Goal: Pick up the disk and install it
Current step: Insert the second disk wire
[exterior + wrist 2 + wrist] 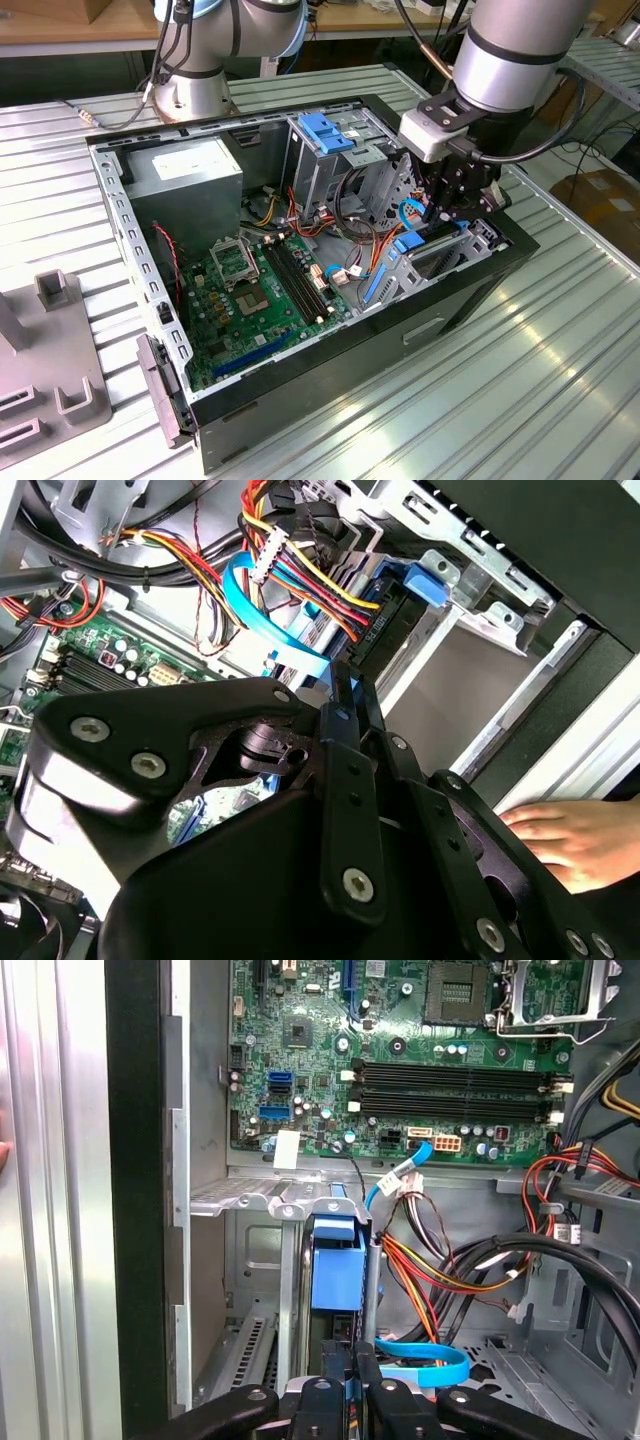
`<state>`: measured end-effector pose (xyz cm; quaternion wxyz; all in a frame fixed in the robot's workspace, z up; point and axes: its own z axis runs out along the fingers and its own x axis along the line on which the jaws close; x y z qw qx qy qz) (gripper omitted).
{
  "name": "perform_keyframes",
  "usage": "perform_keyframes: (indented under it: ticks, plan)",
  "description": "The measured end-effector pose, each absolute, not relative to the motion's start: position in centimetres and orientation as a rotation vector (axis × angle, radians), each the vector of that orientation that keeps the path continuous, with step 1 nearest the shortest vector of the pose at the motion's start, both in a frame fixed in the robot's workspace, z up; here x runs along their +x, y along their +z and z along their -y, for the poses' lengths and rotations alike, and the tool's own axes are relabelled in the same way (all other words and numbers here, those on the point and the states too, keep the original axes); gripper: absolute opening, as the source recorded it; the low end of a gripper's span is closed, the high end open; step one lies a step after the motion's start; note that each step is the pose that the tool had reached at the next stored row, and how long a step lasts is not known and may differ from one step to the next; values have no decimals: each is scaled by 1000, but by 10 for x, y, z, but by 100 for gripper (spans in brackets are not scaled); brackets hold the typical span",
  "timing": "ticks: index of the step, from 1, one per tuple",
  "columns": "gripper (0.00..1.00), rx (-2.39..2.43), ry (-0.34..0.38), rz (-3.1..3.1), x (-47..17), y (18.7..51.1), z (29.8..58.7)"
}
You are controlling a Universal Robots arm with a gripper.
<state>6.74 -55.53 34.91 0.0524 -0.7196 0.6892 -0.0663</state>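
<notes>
The disk (pixel 337 1260) stands on edge in a bay slot of the open computer case, its blue side rail facing me in the first wrist view. Its dark body continues down between my fingers. My gripper (pixel 352 1375) is shut on the disk's near end, fingers pressed close on either side. In the second wrist view the gripper (pixel 350 695) reaches towards the metal bay, with a strip of blue rail between the fingertips. In the exterior view the gripper (pixel 445 215) is lowered inside the case at the exterior view's right, over blue parts of the disk (pixel 408 243).
The green motherboard (pixel 260 290) covers part of the case floor. A grey power-supply box (pixel 185 180) and a drive cage with a blue handle (pixel 325 135) stand at the back. Coloured cables (pixel 450 1260) and a blue flat cable (pixel 425 1365) hang beside the bay. A person's hand (pixel 570 840) rests outside the case.
</notes>
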Motion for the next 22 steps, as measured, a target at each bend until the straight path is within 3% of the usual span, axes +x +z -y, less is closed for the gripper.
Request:
perform_keyframes:
  ticks: [10, 22]
  plan:
    - [16, -2179, -208, -2087, 68, 348, 555]
    - [16, -2124, -113, -2052, 68, 345, 569]
